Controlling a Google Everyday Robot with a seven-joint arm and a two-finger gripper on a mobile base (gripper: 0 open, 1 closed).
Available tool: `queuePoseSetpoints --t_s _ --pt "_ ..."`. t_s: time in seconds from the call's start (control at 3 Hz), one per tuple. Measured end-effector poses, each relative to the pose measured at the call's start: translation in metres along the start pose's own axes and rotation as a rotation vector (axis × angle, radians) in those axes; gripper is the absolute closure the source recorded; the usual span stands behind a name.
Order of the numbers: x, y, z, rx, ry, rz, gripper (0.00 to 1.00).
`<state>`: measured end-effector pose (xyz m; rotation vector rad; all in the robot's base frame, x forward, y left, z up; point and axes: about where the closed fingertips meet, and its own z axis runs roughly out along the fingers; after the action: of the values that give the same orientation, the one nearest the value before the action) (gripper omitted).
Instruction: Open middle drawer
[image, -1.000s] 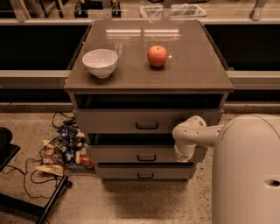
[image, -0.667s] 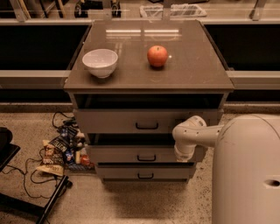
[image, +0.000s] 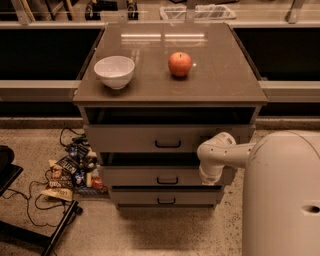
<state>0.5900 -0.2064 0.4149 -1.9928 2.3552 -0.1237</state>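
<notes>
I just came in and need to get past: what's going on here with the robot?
The robot's white arm reaches in from the right to the grey-beige cabinet. Its gripper is down at the right end of the middle drawer, to the side of the small black handle. A white bowl and a red apple sit apart on the cabinet top. Packets and cables lie on the floor beside the cabinet.

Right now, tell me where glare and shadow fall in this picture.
Camera view: warm, dim light. Glare streaks across the cabinet top behind the apple. The bowl and apple throw soft shadows. Dark shadow fills the gap above the middle drawer. The gripper, at that drawer's right end, is lit pale.
</notes>
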Motion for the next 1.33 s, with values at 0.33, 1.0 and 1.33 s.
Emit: queuePoseSetpoints --t_s 0.33,1.0,1.33 --pt "0.0000 0.0000 -0.0002 0.000 0.000 0.000 0.27" --pt "0.0002 -0.0015 -0.0010 -0.003 -0.001 0.002 0.00" --pt "0.0008 -0.0060 -0.0029 -0.012 -0.006 0.008 0.00"
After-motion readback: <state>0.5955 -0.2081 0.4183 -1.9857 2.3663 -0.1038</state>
